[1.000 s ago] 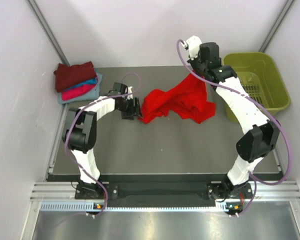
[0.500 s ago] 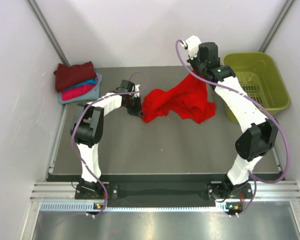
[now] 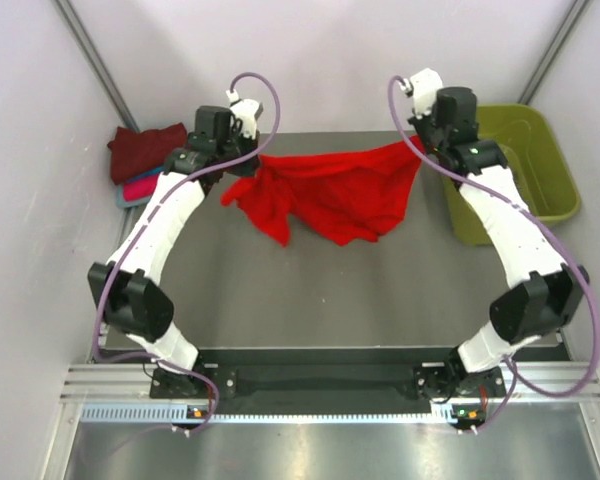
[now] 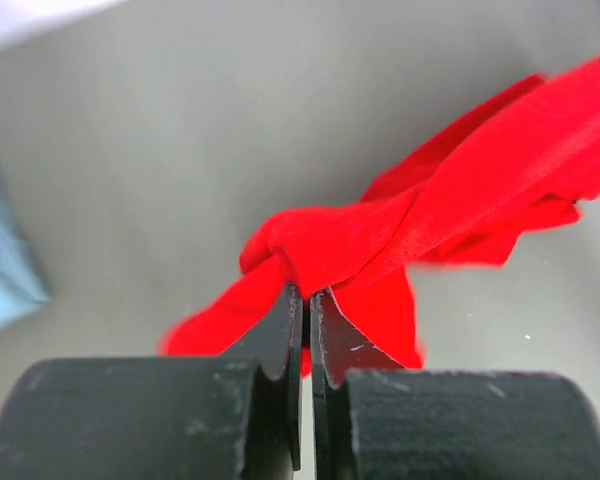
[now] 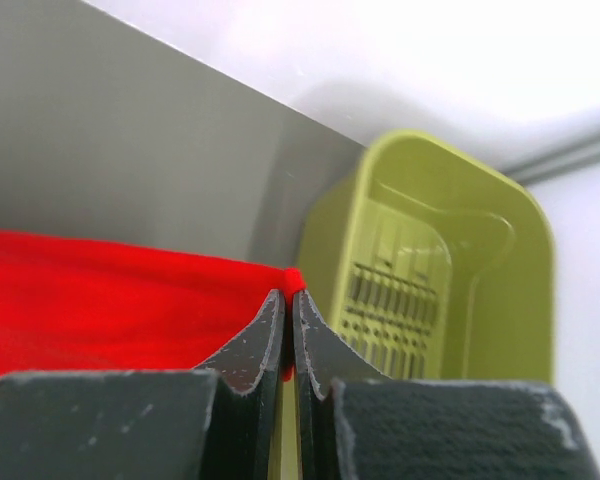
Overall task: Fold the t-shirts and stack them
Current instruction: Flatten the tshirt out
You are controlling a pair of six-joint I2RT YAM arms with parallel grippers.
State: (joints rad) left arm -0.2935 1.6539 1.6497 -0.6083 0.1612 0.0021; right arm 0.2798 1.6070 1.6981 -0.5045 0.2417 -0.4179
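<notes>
The bright red t-shirt (image 3: 335, 195) hangs stretched between both grippers over the back of the table, its lower part drooping to the grey surface. My left gripper (image 3: 252, 159) is shut on a bunched edge of the red t-shirt (image 4: 380, 235), the cloth pinched at the tips of my left gripper (image 4: 307, 293). My right gripper (image 3: 418, 144) is shut on the opposite corner, where a bit of the red t-shirt (image 5: 100, 300) sticks out past the tips of my right gripper (image 5: 290, 296). The folded t-shirts (image 3: 148, 160) lie stacked at the back left, maroon on top.
An olive-green basket (image 3: 540, 150) stands at the back right, close beside the right gripper, and the basket (image 5: 450, 250) fills the right part of the right wrist view. A pale blue folded shirt (image 4: 0, 260) shows at the left edge of the left wrist view. White walls enclose the table.
The left gripper shut on the red t-shirt's left edge, then rose and swung back-left. The right gripper shifted right. The crumpled shirt is now pulled out wide between them.
</notes>
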